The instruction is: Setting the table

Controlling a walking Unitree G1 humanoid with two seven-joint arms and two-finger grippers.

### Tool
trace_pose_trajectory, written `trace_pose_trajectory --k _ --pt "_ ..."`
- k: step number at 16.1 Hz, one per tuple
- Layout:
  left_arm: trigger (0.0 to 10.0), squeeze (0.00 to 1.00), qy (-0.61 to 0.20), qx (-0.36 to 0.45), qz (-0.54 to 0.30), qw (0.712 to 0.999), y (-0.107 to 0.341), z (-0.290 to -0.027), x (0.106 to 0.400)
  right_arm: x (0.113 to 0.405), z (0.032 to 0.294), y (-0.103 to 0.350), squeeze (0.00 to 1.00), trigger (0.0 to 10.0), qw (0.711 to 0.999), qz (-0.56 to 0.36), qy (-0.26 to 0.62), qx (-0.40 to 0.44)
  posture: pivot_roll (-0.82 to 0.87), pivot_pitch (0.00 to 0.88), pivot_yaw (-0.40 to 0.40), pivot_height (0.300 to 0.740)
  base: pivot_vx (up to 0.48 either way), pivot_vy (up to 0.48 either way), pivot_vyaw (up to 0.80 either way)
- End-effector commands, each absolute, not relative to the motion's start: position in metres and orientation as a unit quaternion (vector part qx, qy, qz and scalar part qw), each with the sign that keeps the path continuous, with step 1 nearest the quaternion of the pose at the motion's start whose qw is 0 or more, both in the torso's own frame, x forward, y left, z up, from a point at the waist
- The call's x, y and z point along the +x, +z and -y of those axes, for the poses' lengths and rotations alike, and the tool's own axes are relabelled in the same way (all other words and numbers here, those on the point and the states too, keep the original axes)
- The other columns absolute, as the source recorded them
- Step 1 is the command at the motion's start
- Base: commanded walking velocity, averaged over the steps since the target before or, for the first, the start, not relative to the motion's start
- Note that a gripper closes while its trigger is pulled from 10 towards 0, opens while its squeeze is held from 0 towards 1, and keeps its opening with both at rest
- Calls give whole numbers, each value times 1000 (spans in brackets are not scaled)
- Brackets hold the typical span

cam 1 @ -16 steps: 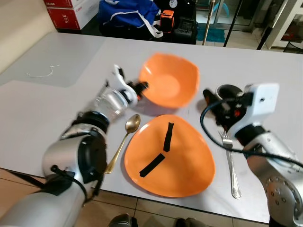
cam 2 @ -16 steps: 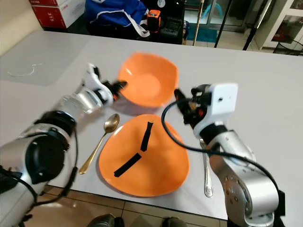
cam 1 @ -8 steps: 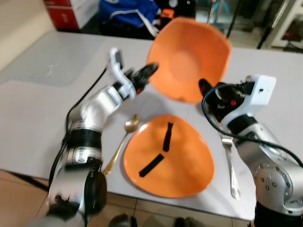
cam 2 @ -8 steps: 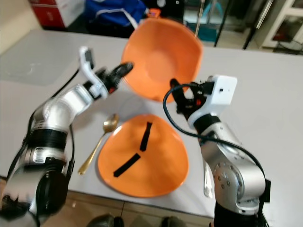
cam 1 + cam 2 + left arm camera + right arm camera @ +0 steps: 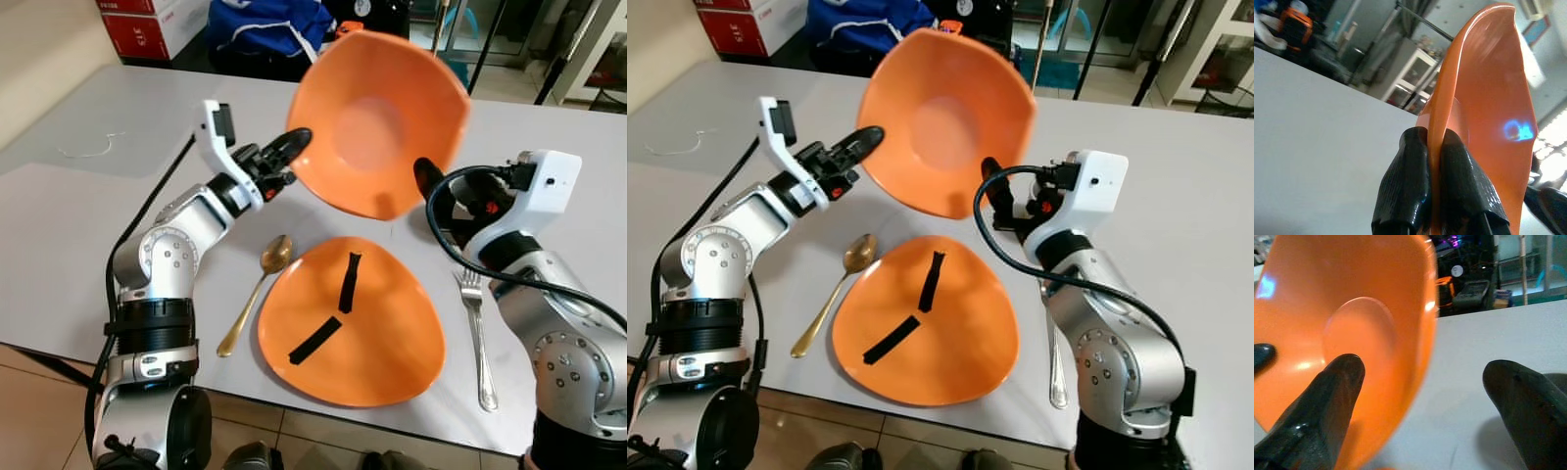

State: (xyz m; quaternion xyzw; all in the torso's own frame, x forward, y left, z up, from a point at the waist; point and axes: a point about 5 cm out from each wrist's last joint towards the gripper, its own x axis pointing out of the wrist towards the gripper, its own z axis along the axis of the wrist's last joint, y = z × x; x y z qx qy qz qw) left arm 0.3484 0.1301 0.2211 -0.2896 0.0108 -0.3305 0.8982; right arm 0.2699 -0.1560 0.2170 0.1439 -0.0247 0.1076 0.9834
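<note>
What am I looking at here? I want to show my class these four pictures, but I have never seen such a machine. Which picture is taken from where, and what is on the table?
This is a humanoid robot with two silver arms, setting a table. The two wide pictures come from cameras in its head, looking down. The other two come from cameras on its wrists, looking along its black fingers. The left gripper pinches the rim of an orange bowl and holds it tilted above the grey table. The right gripper is open beside the bowl. On the table lie an orange plate with two black strips on it, a gold spoon on its left and a fork on its right.
</note>
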Motion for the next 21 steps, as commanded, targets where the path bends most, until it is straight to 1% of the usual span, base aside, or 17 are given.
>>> trace_pose_trajectory --k 1,4,5,6,7,8,11,12,13,18,21 --pt "0 0 -303 -282 8 910 225 -141 349 268 157 223 1000 10000 984 43 104 135 -12 55 19 740 0 0 0" --pt "0 0 -316 -291 15 903 228 -142 345 270 158 223 1000 10000 987 40 98 122 -12 55 17 740 0 0 0" --pt "0 0 -345 -296 16 891 231 -136 338 272 157 216 1000 10000 989 19 93 117 -7 55 14 740 0 0 0" --pt "0 0 -371 -300 16 879 233 -131 333 273 155 211 565 10000 988 4 97 117 -7 55 14 740 0 0 0" --pt "0 0 -399 -300 10 867 233 -125 327 274 152 208 0 10000 987 -3 102 120 -3 52 13 740 0 0 0" --pt "0 0 -412 -300 6 860 232 -121 323 274 151 205 0 10000 988 -8 99 119 -4 50 14 740 0 0 0" --pt "0 0 -416 -306 8 857 234 -120 322 274 153 204 0 10000 989 -11 88 117 -6 47 15 740 0 0 0" --pt "0 0 -415 -306 8 857 234 -120 322 274 154 204 0 3137 989 -9 88 120 -6 47 15 740 0 0 0" --pt "0 0 -409 -302 8 861 235 -123 324 274 156 206 0 0 988 -1 87 128 -7 43 16 740 0 0 0" --pt "0 0 -391 -301 9 870 232 -130 327 274 153 209 0 0 985 11 92 149 -11 35 18 740 0 0 0" --pt "0 0 -391 -302 8 870 231 -130 327 274 151 211 0 0 981 16 102 163 -15 30 16 740 0 0 0"
